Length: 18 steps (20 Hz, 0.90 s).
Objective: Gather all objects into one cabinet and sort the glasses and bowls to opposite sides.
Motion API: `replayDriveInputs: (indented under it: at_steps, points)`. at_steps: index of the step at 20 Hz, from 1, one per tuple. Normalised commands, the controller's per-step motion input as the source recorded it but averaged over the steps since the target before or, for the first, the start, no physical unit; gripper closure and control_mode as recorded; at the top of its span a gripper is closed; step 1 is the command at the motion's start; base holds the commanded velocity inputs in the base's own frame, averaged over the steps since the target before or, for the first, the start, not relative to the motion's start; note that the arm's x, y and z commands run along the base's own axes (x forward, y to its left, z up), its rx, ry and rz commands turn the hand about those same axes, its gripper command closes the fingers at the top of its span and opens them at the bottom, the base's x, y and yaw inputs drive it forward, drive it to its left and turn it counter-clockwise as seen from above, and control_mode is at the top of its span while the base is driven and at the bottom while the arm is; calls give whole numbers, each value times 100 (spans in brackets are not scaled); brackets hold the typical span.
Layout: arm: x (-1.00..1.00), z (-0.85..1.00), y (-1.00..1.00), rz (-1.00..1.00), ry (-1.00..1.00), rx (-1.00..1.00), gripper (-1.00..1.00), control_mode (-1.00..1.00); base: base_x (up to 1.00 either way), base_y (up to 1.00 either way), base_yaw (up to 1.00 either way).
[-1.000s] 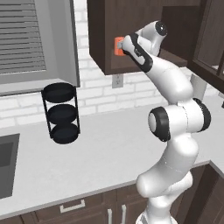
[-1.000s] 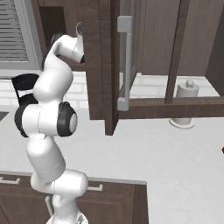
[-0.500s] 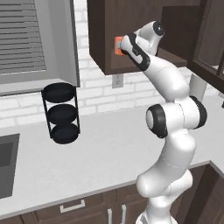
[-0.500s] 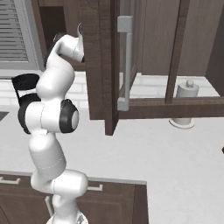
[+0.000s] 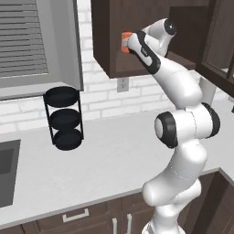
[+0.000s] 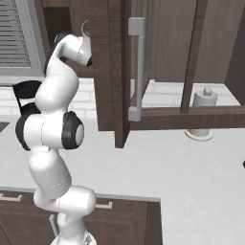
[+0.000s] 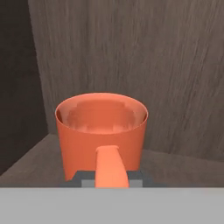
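Plain bright orange mug (image 7: 101, 131) (dk brown cabinet (image 7: 144, 57)).

Cabinet walls (image 7: 144, 65) close behind and beside the orange mug (image 7: 101, 131); front open.

The pale grey counter (image 5: 105, 160) runs under the wall cabinets. On it, by the brick wall, stands a black 3-tier rack (image 5: 64, 118); a sink (image 5: 7, 178) is sunk in at the far left. Further right, a white paper towel holder (image 6: 203, 115) stands on it. Up in the cabinet (image 7: 35, 159), the orange mug (image 7: 101, 131) is upright just over the dark wood floor.
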Motion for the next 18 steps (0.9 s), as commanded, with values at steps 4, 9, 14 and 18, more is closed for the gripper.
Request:
replayDriveInputs:
  at_steps: [4, 9, 14, 18]
  points:
    - [-61, 41, 8, 0, -20, 0, 100, -100, 0, 0, 0]
    - [-82, 21, 8, -14, -18, 0, 100, -100, 0, 0, 0]
    - [-62, 7, 11, -24, -13, 0, 100, -100, 0, 0, 0]
    - [-2, 1, 10, -6, 1, 0, 100, -100, 0, 0, 0]
